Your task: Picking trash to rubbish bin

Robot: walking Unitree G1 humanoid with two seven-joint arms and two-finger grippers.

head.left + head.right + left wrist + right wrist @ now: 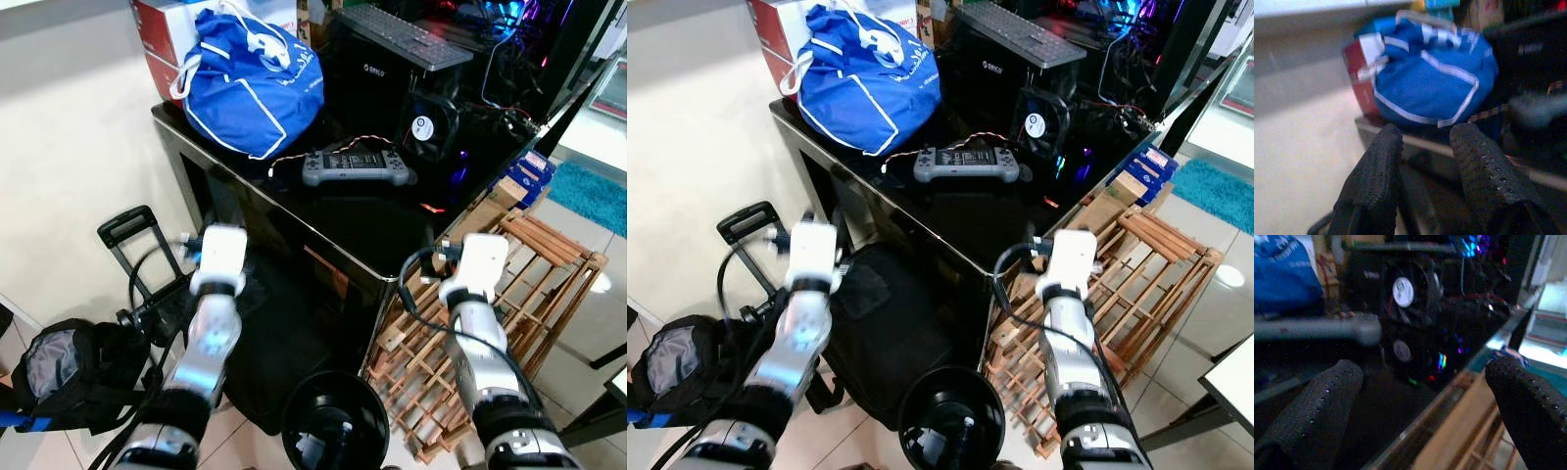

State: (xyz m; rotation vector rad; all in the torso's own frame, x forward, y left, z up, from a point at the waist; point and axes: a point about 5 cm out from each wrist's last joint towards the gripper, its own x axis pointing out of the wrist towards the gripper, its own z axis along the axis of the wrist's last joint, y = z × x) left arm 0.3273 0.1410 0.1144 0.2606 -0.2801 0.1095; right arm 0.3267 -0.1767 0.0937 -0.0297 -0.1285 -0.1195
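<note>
While both my arms are raised in front of the black table (323,240), neither carries anything. My left gripper (1422,161) has its fingers a little apart, with the blue bag (250,78) on the table ahead of it. My right gripper (1420,406) is spread wide and empty, facing the computer fans (1403,291) at the table's far side, with a grey controller (355,168) lying near them. The black bin (335,423) stands on the floor just below me, between my arms, beside the wooden rack (529,284); something pale lies inside it, too small to identify. I judge this as the searching step: nothing is picked up yet, and I cannot spot obvious trash on the table. Next I would need to find a piece of rubbish, reach for it, close on it, then bring it over the bin.
</note>
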